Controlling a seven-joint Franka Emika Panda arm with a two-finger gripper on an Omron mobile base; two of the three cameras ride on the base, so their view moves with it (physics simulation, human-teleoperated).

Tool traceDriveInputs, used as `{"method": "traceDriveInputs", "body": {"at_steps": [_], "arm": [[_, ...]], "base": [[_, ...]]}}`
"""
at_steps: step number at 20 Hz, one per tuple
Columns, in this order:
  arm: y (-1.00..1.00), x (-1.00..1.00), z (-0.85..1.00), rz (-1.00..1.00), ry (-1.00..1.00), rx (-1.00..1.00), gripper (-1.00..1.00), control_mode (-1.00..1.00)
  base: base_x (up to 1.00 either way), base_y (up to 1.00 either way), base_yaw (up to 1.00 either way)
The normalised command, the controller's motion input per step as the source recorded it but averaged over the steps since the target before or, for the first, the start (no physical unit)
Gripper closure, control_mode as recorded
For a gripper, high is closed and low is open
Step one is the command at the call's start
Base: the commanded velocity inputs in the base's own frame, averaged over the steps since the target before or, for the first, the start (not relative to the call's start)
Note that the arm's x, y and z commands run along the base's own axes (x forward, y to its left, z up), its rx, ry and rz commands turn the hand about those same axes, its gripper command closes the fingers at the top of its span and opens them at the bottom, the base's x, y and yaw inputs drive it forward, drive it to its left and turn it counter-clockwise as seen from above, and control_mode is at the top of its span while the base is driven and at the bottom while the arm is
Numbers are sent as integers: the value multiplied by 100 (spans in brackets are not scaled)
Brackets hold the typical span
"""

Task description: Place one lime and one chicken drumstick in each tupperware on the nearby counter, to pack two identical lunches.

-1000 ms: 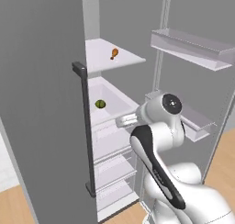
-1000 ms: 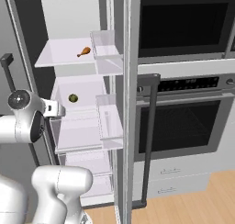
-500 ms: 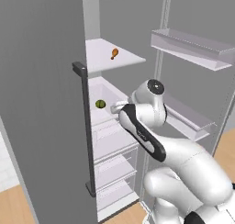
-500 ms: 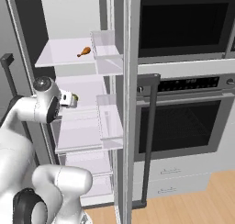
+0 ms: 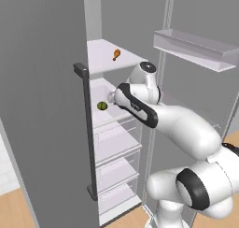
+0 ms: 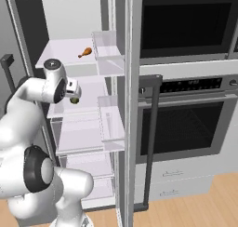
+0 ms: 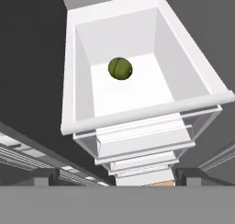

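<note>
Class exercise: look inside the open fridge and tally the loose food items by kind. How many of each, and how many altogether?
Lime: 1, on the middle shelf
Chicken drumstick: 1, on the shelf above
Total: 2

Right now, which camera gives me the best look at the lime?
The hand view: the lime sits whole and unblocked on the white fridge shelf, ahead of the open gripper. The left base view shows it small, just left of the hand. In the right base view the hand hides the top of it.
</note>
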Motion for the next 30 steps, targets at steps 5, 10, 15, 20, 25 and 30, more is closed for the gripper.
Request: {"method": "traceDriveInputs", "body": {"at_steps": [5,10,15,20,25,30], "arm": [[4,40,-30,0,2,0,-100,-100],[0,45,-34,0,1,0,-100,-100],[27,50,-11,4,2,-8,-100,-100],[22,33,-12,18,0,-14,-100,-100],[0,13,-12,6,0,-2,-100,-100],[0,9,-33,4,0,-4,-100,-100]], "base": [[0,0,0],[0,0,0],[0,0,0],[0,0,0],[0,0,0],[0,0,0]]}}
